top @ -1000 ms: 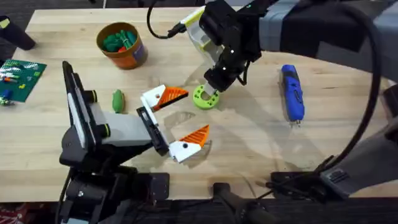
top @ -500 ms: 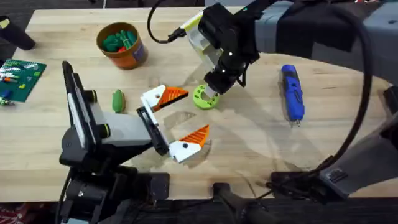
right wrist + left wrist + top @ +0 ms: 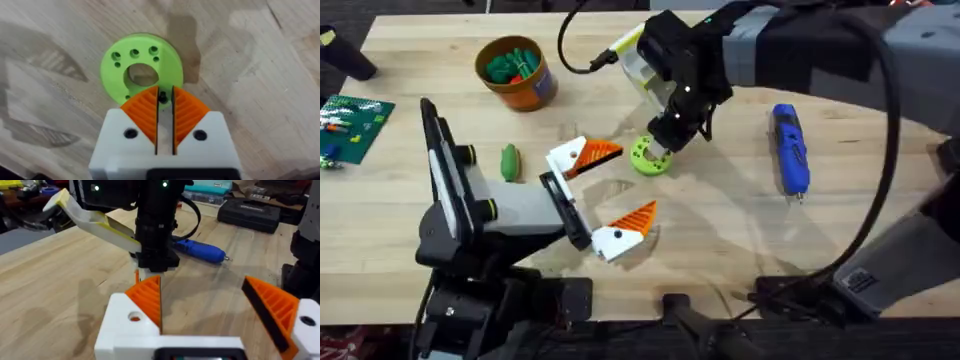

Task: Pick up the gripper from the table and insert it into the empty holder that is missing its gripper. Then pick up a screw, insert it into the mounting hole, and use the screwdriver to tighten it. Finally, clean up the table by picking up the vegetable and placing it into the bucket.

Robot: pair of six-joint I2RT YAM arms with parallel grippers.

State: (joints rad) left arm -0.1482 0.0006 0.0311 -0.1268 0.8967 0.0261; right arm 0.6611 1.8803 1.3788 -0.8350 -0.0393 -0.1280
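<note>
Right gripper (image 3: 163, 102): its two orange ribbed pads (image 3: 141, 114) are almost together, with a small dark thing (image 3: 162, 97) showing between the tips; it is too small to tell what it is. In the overhead view the right gripper (image 3: 665, 140) stands over the green disc.
Green disc (image 3: 141, 67): a bright green round disc with a big middle hole and small holes around it, flat on the table (image 3: 720, 230), directly under the right gripper's tips. All places below are told from this disc.
Left gripper (image 3: 607, 195): wide open and holding nothing, near the disc on the side of the left arm's base.
The gripper (image 3: 582, 156): the white block with the orange wedge, just beside the disc toward the left arm; the holder it sits on is not clear.
Dotted finger (image 3: 625, 228): white base with a black dot, near the disc toward the table's front edge.
The vegetable (image 3: 509, 161): lying on the table, well apart, beyond the gripper.
The bucket (image 3: 516, 73): far-left of the disc, with green pieces inside.
The screwdriver (image 3: 790, 149): lying on the table well apart on the disc's right side.
</note>
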